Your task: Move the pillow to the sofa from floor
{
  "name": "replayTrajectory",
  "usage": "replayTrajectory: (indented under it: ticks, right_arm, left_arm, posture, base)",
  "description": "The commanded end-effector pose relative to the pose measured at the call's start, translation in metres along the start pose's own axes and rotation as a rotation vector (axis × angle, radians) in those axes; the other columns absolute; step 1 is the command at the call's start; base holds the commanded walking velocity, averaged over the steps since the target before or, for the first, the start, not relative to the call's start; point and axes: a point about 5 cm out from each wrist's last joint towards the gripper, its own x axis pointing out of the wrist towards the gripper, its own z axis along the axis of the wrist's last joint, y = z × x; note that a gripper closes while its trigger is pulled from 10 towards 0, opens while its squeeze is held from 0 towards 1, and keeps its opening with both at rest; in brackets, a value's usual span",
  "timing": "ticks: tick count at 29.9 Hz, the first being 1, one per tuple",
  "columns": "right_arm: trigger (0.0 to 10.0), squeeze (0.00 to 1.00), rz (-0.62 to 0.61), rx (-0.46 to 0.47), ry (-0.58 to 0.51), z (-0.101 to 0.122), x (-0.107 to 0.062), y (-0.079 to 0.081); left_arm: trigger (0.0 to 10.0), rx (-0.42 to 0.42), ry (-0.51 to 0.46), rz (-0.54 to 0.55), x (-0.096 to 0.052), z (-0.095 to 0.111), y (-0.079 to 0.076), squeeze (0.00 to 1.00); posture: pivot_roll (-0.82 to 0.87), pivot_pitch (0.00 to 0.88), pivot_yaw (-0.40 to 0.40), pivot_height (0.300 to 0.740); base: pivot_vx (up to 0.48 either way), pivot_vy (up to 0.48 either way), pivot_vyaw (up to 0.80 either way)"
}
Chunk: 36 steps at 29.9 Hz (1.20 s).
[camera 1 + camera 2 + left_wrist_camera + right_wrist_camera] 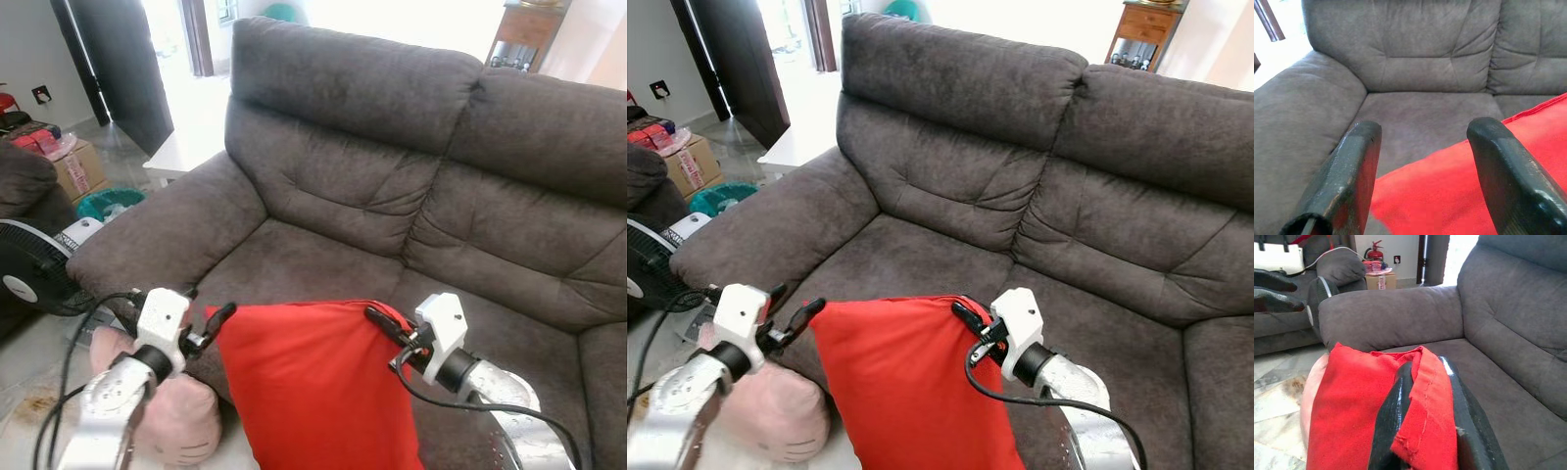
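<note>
My right gripper [384, 325] pinching red pillow [313, 387] top edge, lower centre, left gripper [217, 321] spread open w/ nothing held at its left corner, sofa [392, 196] seat bare above.

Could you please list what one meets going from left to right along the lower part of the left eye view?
black fan → left gripper → red pillow → right gripper
</note>
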Motion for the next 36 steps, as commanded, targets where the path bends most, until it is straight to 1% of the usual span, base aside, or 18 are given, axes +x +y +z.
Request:
replayTrajectory:
  ticks: [1,4,7,12,16,25,27,32,34,36]
  right_arm:
    - [10.0,0.00,-0.062,-0.027,-0.094,0.019,0.000,-0.012]
    - [10.0,0.00,-0.070,-0.017,-0.110,0.020,0.001,-0.011]
    - [10.0,0.00,-0.069,-0.016,-0.110,0.020,0.001,-0.011]
    - [10.0,0.00,-0.043,-0.021,-0.096,0.018,0.005,-0.006]
    - [10.0,0.00,-0.034,-0.023,-0.098,0.019,0.007,-0.005]
    - [10.0,0.00,-0.012,-0.024,-0.102,0.020,0.009,-0.003]
    - [10.0,0.00,-0.024,-0.017,-0.110,0.021,0.010,-0.004]
    - [10.0,0.00,-0.001,-0.033,-0.098,0.021,0.011,-0.004]
    - [10.0,0.00,0.028,-0.042,-0.086,0.020,0.011,-0.001]
    - [10.0,0.00,0.107,-0.073,-0.050,0.018,0.009,0.004]
  left_arm:
    - [10.0,-0.006,-0.041,-0.011,0.003,0.006,-0.007,0.00]
    - [10.0,-0.007,-0.042,-0.022,0.004,0.006,-0.012,0.00]
    - [10.0,-0.005,-0.042,-0.021,0.004,0.006,-0.012,0.00]
    - [10.0,0.005,-0.039,-0.013,0.003,0.006,-0.010,0.00]
    - [10.0,0.028,-0.024,-0.018,0.002,0.005,-0.009,0.00]
    - [10.0,0.029,-0.016,-0.030,0.001,0.004,-0.009,0.00]
    - [10.0,0.030,-0.013,-0.038,0.001,0.004,-0.008,0.00]
    - [10.0,0.020,0.046,-0.134,-0.005,-0.002,-0.010,0.00]
    - [10.0,0.028,0.087,-0.186,-0.010,-0.005,-0.010,0.00]
    - [10.0,0.046,0.145,-0.251,-0.018,-0.010,-0.007,0.00]
  posture:
    - [0.12,0.000,-0.049,0.740]
    - [0.12,0.000,-0.049,0.740]
    - [0.12,0.000,-0.049,0.740]
    - [0.12,0.000,-0.051,0.740]
    - [0.12,0.000,-0.052,0.740]
    - [0.12,0.000,-0.055,0.740]
    - [0.13,0.000,-0.056,0.740]
    - [0.12,0.000,-0.058,0.740]
    - [0.13,0.000,-0.058,0.740]
    - [0.13,0.000,-0.057,0.740]
  base:
    - [-0.405,0.000,0.00]
    - [-0.360,0.000,0.00]
    - [-0.304,0.000,0.00]
    - [-0.288,0.000,0.00]
    - [0.000,0.000,0.00]
    - [0.000,0.000,0.00]
    - [0.000,0.000,0.00]
    - [0.000,0.000,0.00]
    - [0.000,0.000,0.00]
    - [0.000,0.000,0.00]
